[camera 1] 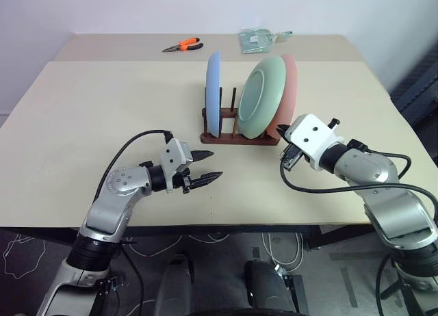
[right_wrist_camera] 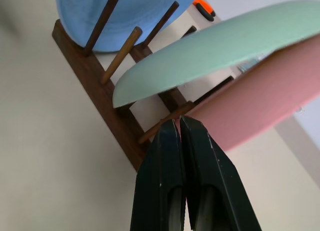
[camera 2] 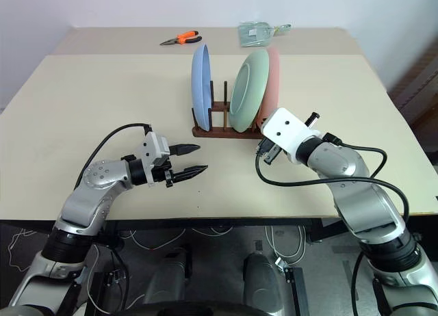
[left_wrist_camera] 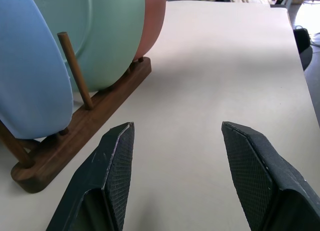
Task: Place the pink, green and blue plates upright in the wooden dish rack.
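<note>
Three plates, blue plate (camera 1: 214, 94), green plate (camera 1: 262, 97) and pink plate (camera 1: 290, 90), stand upright in the wooden dish rack (camera 1: 236, 135) mid-table (camera 1: 102, 111). Stiff, likely breakable and slick, they seem best pinched at the rim. Left gripper (camera 1: 205, 167) gapes empty; right gripper (right_wrist_camera: 181, 136) is clenched on nothing.

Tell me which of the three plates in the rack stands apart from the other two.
The blue plate. It stands upright alone at the rack's left end, with bare pegs between it and the green plate, which leans against the pink plate.

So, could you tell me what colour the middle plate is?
Pale mint green: the middle plate shows best in the left eye view.
</note>
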Controlling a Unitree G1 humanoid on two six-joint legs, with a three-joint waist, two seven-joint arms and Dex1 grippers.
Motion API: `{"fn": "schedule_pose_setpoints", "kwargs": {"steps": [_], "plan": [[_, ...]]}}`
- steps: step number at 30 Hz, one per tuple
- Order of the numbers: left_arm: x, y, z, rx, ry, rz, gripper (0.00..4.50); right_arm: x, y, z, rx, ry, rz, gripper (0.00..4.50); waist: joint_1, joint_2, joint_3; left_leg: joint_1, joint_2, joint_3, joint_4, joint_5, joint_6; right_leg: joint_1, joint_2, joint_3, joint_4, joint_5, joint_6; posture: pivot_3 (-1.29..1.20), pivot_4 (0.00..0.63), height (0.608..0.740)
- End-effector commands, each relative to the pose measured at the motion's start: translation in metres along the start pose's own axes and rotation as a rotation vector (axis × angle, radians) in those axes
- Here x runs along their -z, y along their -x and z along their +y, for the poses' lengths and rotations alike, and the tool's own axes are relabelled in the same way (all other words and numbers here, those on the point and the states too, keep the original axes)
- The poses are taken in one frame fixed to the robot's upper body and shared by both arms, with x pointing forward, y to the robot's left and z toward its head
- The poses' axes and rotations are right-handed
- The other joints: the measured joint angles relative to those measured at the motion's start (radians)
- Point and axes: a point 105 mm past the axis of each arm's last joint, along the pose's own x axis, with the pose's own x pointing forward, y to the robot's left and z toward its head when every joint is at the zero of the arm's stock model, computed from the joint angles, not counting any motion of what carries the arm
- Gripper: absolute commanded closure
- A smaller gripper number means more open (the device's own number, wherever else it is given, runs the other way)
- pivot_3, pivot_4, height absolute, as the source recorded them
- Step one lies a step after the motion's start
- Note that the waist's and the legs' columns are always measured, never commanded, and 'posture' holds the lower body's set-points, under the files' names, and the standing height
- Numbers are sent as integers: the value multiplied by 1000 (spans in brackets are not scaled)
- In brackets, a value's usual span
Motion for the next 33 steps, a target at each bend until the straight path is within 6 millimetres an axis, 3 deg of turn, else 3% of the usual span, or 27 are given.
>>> {"fn": "schedule_pose_setpoints", "kwargs": {"steps": [1, 15, 21, 25, 28, 33], "plan": [[-11, 0, -2, -1, -20, -40, 1657, -12, -4, -7, 31, 38, -43, 4397, 0, 0, 0, 0, 0, 0, 0, 0, 0, 0, 0, 0, 0, 0, 0, 0, 150, 740], [-8, 0, -5, -29, -5, -43, 1657, -45, -19, 2, -17, 66, -168, 4397, 1, 0, 0, 0, 0, 0, 0, 0, 0, 0, 0, 0, 1, 0, 0, 0, 150, 740], [-7, -2, -5, -32, -2, -42, 1657, -48, -16, -8, 12, 81, -179, 4397, 0, 0, 0, 0, 0, 0, 0, 0, 0, 0, 0, 0, 2, 0, 0, 0, 150, 740], [1, 10, 12, -99, -14, -4, 1657, -37, 33, -24, -52, -110, -210, 4397, 19, 0, 0, 0, 0, -1, 0, 0, 0, 1, 0, 0, 2, 0, 1, 0, 150, 740], [9, 27, 31, -170, -25, 38, 1657, -12, 64, -27, -77, -221, -143, 4397, 25, 0, 0, 1, 0, -1, 0, 0, 1, 2, 0, 0, 1, 0, 0, 0, 150, 740], [24, 57, 58, -285, -27, 105, 1657, 32, 89, -36, 7, -335, -30, 4397, 14, 0, 0, 3, 0, 0, 1, 0, 0, 3, 0, 0, 1, 0, 0, 0, 150, 740]]}}
